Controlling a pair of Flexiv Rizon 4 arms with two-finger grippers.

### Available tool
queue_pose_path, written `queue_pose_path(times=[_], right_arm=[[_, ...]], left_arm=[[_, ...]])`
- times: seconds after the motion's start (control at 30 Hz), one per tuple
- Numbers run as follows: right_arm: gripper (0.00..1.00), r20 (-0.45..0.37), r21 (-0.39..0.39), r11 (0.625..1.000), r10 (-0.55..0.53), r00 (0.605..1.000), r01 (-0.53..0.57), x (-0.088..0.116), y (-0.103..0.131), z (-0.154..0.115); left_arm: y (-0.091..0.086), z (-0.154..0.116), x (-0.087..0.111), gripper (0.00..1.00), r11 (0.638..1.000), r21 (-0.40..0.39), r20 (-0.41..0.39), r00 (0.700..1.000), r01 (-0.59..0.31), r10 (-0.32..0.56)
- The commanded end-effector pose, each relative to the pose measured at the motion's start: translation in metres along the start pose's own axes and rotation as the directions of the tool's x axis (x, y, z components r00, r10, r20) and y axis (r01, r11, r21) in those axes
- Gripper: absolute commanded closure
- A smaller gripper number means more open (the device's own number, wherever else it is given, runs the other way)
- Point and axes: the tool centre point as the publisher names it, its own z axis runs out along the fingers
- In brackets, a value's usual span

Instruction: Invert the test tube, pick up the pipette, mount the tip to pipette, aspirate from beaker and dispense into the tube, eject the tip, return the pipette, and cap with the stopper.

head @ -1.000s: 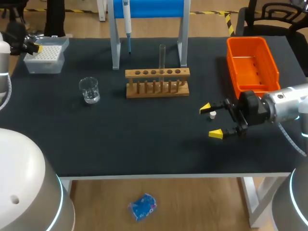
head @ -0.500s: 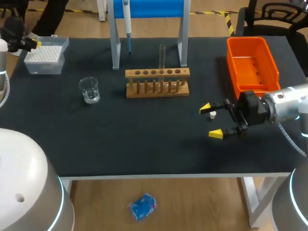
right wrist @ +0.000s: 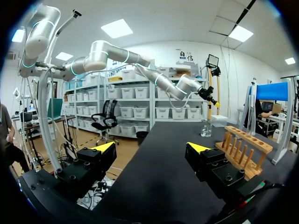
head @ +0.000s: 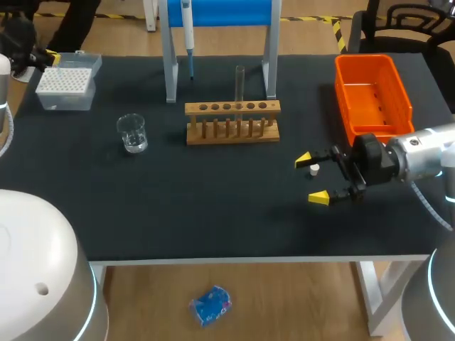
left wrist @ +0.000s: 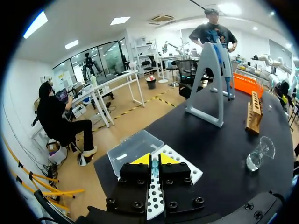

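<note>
**Left arm backs off the tip box (head: 65,82); right side unchanged**

My left gripper (head: 41,57) is now higher up, at the far left edge of the tip box. A second ago it was sitting over the box. In its wrist view the box lies under it, and the fingers are pinched nearly together (there's a thin bluish sliver in the gap, can't tell what).

Nothing else has shifted:
- The pipette (head: 187,28) hangs on the blue stand (head: 220,11).
- The test tube (head: 239,82) is upright in the wooden rack (head: 232,122).
- The beaker (head: 132,133) is near the rack, on the left arm's side.

I read this as the pipette work just starting.

My right arm comes in low from the right. The right gripper (head: 311,177) is spread wide, with the stopper (head: 313,169) on the mat between the tips, nearer the far one and not gripped.
</note>
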Motion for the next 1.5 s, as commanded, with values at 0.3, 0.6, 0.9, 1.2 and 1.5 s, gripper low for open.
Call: queue_pose_path(times=[0.3, 0.6, 0.9, 1.2, 1.5], right_arm=[[0.0, 0.002, 0.0, 1.0, -0.001, 1.0, 0.001, 0.001, 0.0, 0.0], [0.0, 0.002, 0.0, 1.0, -0.001, 1.0, 0.001, 0.001, 0.0, 0.0], [0.0, 0.002, 0.0, 1.0, -0.001, 1.0, 0.001, 0.001, 0.0, 0.0], [0.0, 0.002, 0.0, 1.0, -0.001, 1.0, 0.001, 0.001, 0.0, 0.0], [0.0, 0.002, 0.0, 1.0, -0.001, 1.0, 0.001, 0.001, 0.0, 0.0]], left_arm=[[-0.06, -0.063, 0.098, 1.0, 0.975, 0.021, -0.277, 0.935, -0.223, 0.22], [-0.111, -0.103, 0.21, 1.0, 0.941, 0.086, -0.429, 0.84, -0.327, 0.331], [-0.129, -0.109, 0.288, 1.0, 0.947, 0.029, -0.529, 0.799, -0.319, 0.286], [-0.129, -0.109, 0.288, 1.0, 0.947, 0.029, -0.529, 0.799, -0.319, 0.286], [-0.123, -0.101, 0.322, 1.0, 0.951, 0.027, -0.52, 0.808, -0.309, 0.277]])
